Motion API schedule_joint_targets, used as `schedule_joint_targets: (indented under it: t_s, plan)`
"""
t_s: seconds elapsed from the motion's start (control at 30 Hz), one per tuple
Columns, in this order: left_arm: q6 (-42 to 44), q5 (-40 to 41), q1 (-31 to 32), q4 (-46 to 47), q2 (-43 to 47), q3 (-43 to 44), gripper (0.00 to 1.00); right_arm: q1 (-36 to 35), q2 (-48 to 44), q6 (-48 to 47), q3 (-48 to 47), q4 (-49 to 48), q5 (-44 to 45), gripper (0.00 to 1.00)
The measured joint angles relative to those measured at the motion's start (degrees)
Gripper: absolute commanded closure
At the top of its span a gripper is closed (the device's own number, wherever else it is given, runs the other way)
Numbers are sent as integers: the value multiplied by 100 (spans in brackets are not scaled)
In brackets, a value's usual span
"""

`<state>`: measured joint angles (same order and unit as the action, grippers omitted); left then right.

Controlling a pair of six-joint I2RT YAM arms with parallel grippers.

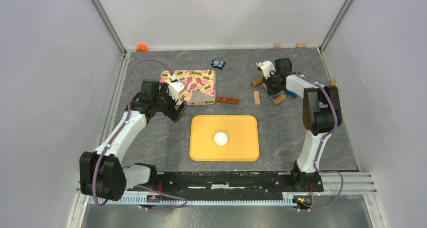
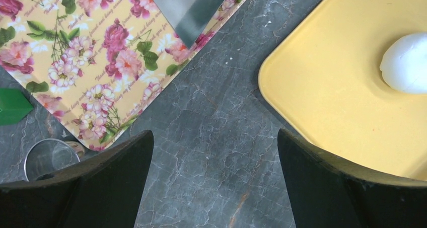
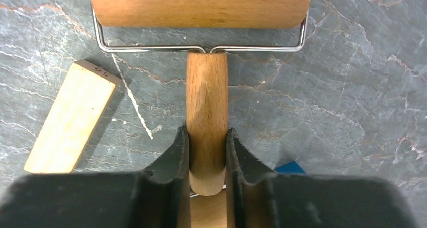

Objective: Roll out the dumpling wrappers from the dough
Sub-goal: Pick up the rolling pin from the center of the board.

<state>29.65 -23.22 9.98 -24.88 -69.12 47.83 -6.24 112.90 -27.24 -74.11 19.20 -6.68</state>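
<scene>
The right gripper (image 3: 206,137) is closed on the handle of a wooden rolling pin (image 3: 206,94), which appears to rest on the worktop (image 3: 327,102). The left gripper (image 2: 214,137) is fully open, between the floral board (image 2: 75,62) and the yellow board (image 1: 201,147). The dough (image 1: 221,138) ball lies at the centre of the yellow board.

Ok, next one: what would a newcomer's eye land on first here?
The yellow board at the table's front, with a white ball of dough sitting on it. Behind it to the left lies a floral tray. At the far right, the right gripper is shut on the handle of a wooden roller.
</scene>
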Motion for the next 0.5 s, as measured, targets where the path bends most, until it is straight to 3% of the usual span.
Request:
schedule_joint_targets:
  t_s: [0.27,0.5]
  plan:
    - [173,-273,0,-459,0,199,2,59,-79,398,-17,24,-271,100]
    - [710,-1075,120,-1429,2,1580,2,-356,-1235,1679,479,42,-688,100]
